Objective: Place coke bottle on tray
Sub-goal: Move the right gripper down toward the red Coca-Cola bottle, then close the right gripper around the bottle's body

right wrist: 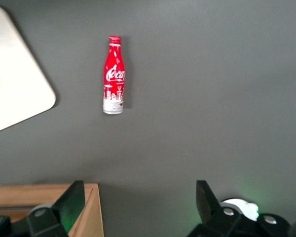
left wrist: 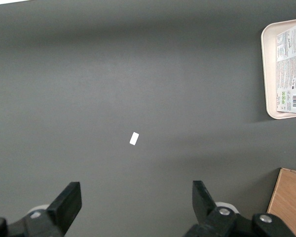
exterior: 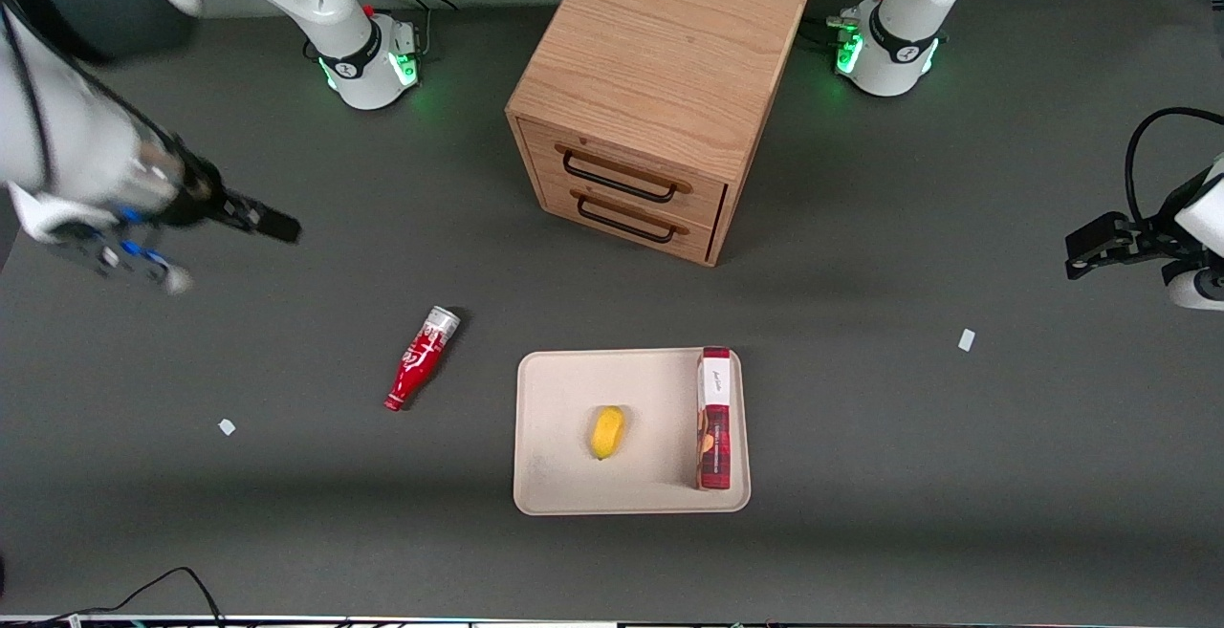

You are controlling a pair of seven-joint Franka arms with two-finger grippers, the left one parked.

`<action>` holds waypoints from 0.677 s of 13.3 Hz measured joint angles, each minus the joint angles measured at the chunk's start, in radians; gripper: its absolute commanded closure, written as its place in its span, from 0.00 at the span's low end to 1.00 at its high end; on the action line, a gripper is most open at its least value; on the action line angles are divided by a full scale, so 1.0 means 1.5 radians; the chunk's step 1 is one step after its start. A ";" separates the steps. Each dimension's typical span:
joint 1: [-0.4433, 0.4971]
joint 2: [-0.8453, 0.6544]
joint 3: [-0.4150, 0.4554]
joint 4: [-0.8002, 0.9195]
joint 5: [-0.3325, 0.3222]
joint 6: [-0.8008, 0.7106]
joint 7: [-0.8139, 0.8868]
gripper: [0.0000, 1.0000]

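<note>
The bottle (exterior: 422, 358) lies flat on the table, beside the tray (exterior: 555, 399) but not touching it, toward my working arm's end, its silvery base pointing toward the wooden cabinet (exterior: 660, 93). My claw (right wrist: 138, 202) hangs high above the table, well away from the bottle, fingers spread wide with nothing in them. The tray already holds a yellow fruit (exterior: 607, 431) and a red-and-white box (exterior: 714, 418), so free room is mostly on the side nearest the bottle. My worry: the bottle is round and lying down, so a pinch off its middle could roll it away, or it may roll into the fruit when released.
</note>
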 measured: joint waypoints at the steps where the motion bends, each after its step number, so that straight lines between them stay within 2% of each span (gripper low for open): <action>1: 0.000 0.040 0.001 -0.018 0.000 0.040 0.022 0.00; 3: 0.000 0.100 0.001 -0.075 0.000 0.139 0.041 0.00; 6: 0.000 0.134 0.001 -0.185 0.000 0.314 0.085 0.00; 9: 0.001 0.159 0.001 -0.233 0.000 0.420 0.113 0.00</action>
